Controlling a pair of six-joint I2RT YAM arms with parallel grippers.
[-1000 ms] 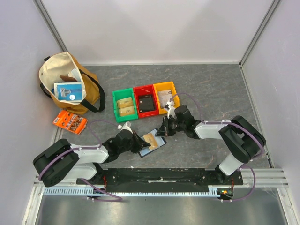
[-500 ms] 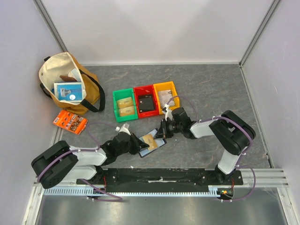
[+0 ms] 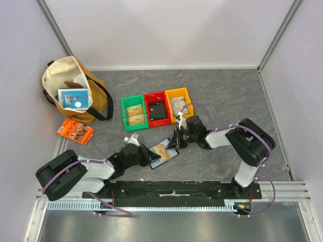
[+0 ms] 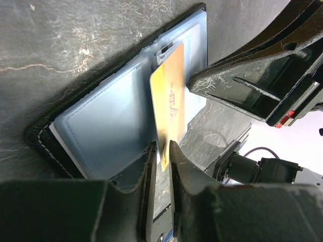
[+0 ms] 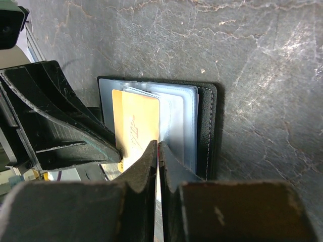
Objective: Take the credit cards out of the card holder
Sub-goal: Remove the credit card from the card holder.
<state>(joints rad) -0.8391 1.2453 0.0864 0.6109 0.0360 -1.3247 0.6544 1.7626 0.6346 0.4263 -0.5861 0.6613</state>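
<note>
Table: grey, stone-patterned top with everything standing on it.
Bag: tan cloth tote with black handles at the far left, open at the top, with a box and other items inside.
Left arm: reaches from the near left toward the middle.
Right arm: bends in from the near right to the same spot.
Bins: green, red and yellow sit touching in a row beyond the grippers.
Packet: orange, lying flat just in front of the bag.
Card holder: lies open and flat on the table between the two grippers, in front of the bins, its clear sleeves facing up.
Card: yellow, sticking partly out of a sleeve toward the left arm.
Left gripper: fingers almost together, pinching the near edge of the card.
Right gripper: fingers closed to a sliver, tips down on the holder's sleeves beside the card; whether they pinch a sleeve I cannot tell.
</note>
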